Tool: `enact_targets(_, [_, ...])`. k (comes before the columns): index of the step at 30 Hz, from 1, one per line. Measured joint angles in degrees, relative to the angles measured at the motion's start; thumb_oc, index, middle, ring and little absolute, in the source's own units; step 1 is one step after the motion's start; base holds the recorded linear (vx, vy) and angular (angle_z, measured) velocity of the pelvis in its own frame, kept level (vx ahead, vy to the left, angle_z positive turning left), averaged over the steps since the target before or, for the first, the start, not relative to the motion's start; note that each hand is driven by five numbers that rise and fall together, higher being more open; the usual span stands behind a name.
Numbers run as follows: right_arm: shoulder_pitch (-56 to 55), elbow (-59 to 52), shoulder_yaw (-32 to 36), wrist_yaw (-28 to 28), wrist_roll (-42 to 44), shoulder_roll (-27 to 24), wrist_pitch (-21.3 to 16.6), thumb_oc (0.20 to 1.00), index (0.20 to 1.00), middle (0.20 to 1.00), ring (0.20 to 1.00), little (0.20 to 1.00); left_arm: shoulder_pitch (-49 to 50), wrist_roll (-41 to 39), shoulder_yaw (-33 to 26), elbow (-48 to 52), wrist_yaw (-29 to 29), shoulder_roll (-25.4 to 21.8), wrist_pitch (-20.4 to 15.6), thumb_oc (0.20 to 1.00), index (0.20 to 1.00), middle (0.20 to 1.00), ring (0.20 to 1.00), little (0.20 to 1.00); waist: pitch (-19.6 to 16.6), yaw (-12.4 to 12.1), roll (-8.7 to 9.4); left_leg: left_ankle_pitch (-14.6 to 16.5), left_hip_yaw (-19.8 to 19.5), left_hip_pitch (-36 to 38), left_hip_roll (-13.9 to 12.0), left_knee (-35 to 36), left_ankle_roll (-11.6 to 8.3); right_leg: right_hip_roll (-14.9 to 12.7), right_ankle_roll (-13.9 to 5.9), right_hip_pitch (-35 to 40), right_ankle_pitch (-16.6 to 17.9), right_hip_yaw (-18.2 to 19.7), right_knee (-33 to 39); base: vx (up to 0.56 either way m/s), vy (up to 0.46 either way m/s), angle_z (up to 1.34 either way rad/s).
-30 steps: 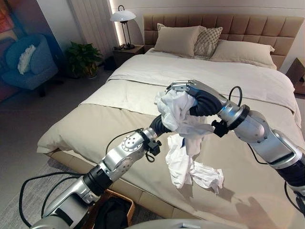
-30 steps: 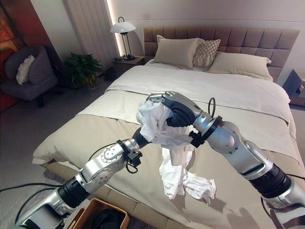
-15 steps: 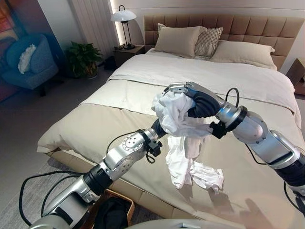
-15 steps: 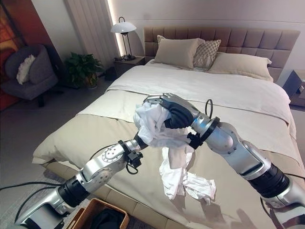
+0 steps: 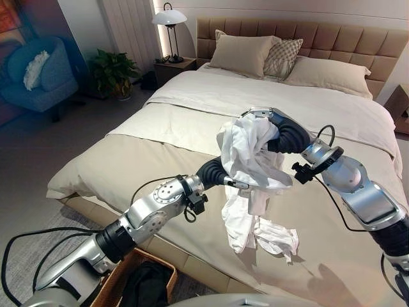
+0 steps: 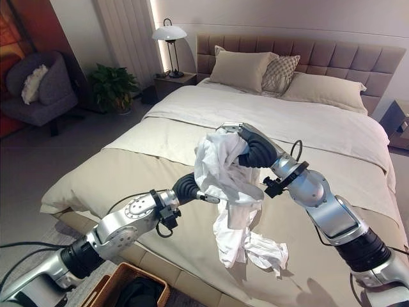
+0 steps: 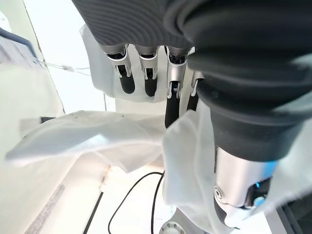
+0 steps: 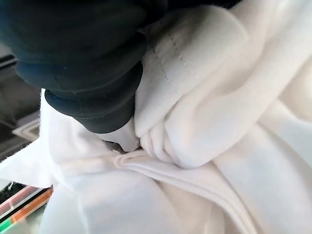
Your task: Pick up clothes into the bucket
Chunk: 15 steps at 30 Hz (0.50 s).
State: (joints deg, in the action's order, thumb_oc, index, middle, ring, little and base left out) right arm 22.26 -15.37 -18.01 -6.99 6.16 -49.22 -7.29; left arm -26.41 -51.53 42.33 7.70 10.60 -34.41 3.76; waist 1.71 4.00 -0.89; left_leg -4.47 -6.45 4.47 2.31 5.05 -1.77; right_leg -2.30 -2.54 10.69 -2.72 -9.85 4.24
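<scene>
Both hands (image 5: 259, 121) (image 5: 238, 185) bunching white shirt (image 5: 246, 160), no higher than before (tail trails on bed (image 5: 160, 128)); right fingers clamped, left cannot tell; basket (image 6: 105, 288) next.

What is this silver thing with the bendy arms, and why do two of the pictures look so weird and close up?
It is a robot tidying a bedroom. Two pictures come from cameras in its head, looking down at a bed. The two odd ones come from little cameras on its wrists, so they sit very close to the hands. Its right hand is bunched into a white garment, holding it up so that the end trails on the bed. Its left hand reaches in under the cloth with its fingers straight. A wicker basket with something dark inside waits on the floor by the bed. Pillows lie at the head of the bed.
</scene>
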Motion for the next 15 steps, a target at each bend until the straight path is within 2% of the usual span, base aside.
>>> enact_targets(15, [0.0,0.0,-0.01,-0.8,-0.05,0.77,0.0,0.2,0.2,0.2,0.2,0.2,-0.93,-2.15,1.31,0.18,0.75,-0.54,0.2,1.0,1.0,1.0,1.0,1.0,0.0,0.02,-0.02,0.0,0.03,0.06,-0.08,0.0,0.0,0.06,0.0,0.04,0.0,0.04,0.01,0.0,0.0,0.0])
